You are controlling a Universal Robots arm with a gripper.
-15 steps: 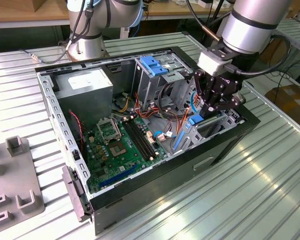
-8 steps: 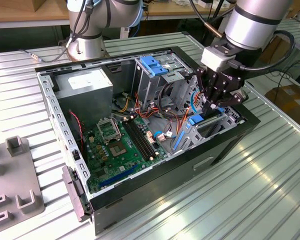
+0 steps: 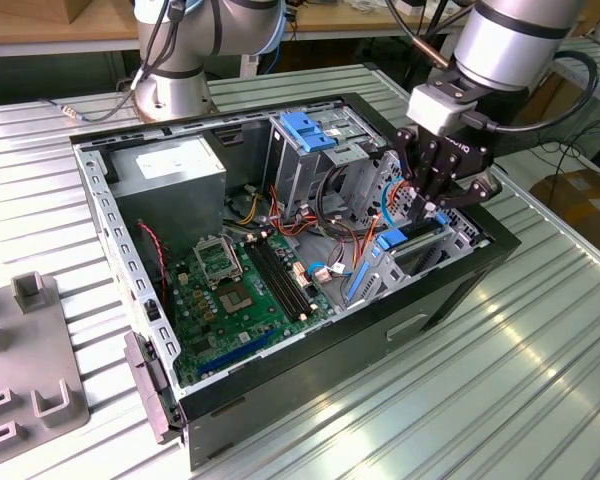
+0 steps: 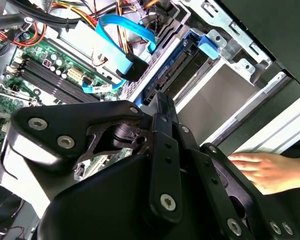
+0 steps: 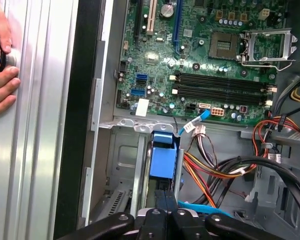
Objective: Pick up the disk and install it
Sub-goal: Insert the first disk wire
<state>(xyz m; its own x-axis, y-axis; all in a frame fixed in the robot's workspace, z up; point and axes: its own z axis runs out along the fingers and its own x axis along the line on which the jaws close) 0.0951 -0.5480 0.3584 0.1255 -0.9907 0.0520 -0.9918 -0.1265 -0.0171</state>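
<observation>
Disk (image 5: 164,155) on edge — blue end toward motherboard (image 5: 190,55) | end effector (image 5: 165,202) narrow, shut beside it

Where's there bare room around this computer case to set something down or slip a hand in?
Bare ribbed table runs along the case's black side wall toward the exterior view's right. A narrower strip lies between the case and the grey fixture. Inside is crowded: cables, motherboard, gripper at the drive bay.
</observation>
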